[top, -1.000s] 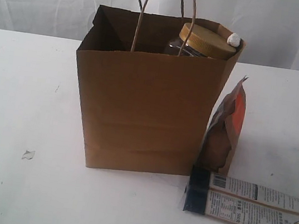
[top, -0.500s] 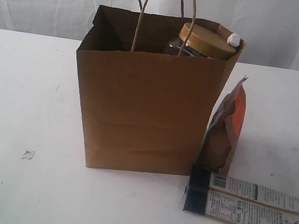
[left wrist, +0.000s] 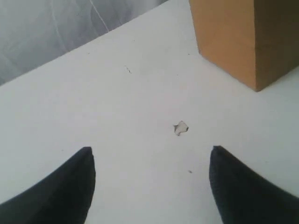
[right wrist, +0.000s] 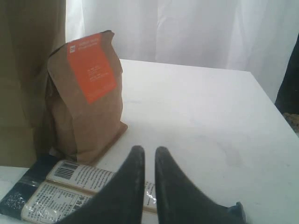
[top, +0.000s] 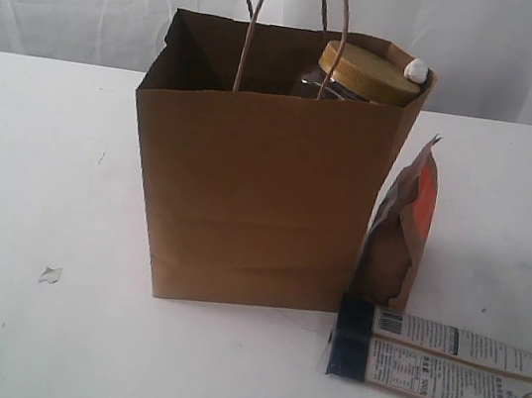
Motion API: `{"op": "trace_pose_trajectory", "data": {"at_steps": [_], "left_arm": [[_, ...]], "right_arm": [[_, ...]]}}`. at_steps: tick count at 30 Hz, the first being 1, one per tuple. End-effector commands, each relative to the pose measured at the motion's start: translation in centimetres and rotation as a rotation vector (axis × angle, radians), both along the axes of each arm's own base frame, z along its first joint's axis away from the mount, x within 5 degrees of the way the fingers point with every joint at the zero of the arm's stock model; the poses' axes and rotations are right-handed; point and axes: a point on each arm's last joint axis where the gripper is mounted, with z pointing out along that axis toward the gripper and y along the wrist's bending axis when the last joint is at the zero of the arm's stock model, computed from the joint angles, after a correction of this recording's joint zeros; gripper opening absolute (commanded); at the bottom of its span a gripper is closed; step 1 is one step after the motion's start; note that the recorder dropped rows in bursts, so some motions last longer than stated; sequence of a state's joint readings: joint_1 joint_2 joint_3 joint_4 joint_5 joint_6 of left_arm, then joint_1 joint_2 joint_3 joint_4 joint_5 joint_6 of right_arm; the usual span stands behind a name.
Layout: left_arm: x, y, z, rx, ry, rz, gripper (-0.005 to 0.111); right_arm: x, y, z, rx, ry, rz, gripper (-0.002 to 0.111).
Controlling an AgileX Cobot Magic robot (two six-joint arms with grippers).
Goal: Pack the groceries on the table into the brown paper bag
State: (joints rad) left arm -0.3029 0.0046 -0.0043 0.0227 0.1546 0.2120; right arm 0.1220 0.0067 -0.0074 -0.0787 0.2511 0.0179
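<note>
Left tool (left wrist: 152,154) hangs wide open over the surface (top: 38,185), holding nothing, and the brown paper bag (top: 256,198) stands ahead of it, off to one side. Right tool (right wrist: 149,150) is pinched almost closed and empty, its tips close to the long white-blue packet (right wrist: 70,179) lying flat. The brown-orange pouch (right wrist: 86,93) stands upright just beyond it, beside the bag. The gold-lidded clear jar (top: 365,74) pokes out of the bag's mouth.

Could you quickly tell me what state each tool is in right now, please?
Left tool: open, holding nothing.
Right tool: closed, fingers almost touching, holding nothing.
</note>
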Motion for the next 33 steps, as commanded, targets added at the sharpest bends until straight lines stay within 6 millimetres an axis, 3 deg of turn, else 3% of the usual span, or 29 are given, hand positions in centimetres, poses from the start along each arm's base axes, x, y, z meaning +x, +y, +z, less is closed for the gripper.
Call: {"op": "trace_pose_trajectory", "data": {"at_steps": [1, 33], "left_arm": [[-0.02, -0.04, -0.06, -0.175, 0.051, 0.046, 0.071], [-0.02, -0.04, -0.09, -0.176, 0.054, 0.047, 0.071]], "right_arm": [[-0.02, -0.01, -0.16, -0.001, -0.005, -0.002, 0.009], [-0.01, -0.01, -0.15, -0.001, -0.006, -0.002, 0.009]]}}
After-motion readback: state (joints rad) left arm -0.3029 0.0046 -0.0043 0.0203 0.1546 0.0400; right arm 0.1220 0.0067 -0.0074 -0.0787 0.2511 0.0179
